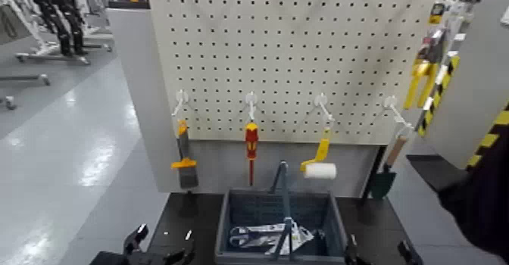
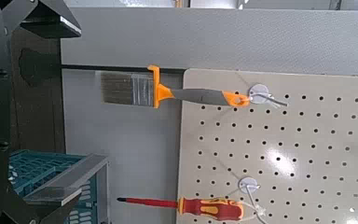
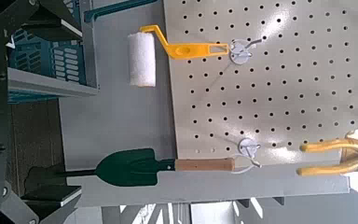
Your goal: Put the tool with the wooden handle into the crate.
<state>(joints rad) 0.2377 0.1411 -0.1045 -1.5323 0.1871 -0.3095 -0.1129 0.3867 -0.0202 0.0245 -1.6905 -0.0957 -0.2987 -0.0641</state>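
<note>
Tan-handled, dark-green trowel [image 3: 158, 166]; grey-blue slotted crate [image 1: 279, 207]; white dotted pegboard [image 1: 303, 48]; red-yellow screwdriver [image 1: 251, 148].

The setting is a robotics lab or workshop hall. A white pegboard [image 1: 303, 56] hangs hand tools on hooks above a dark desk [image 1: 189, 215]. Beyond it lie a glossy grey floor [image 1: 68, 154], yellow-black hazard striping [image 1: 491, 135] and another robot on a wheeled stand [image 1: 57, 14].

Trowel [image 3: 168, 166]: matt green metal blade, wooden handle; crate [image 1: 279, 221]: slotted plastic.
</note>
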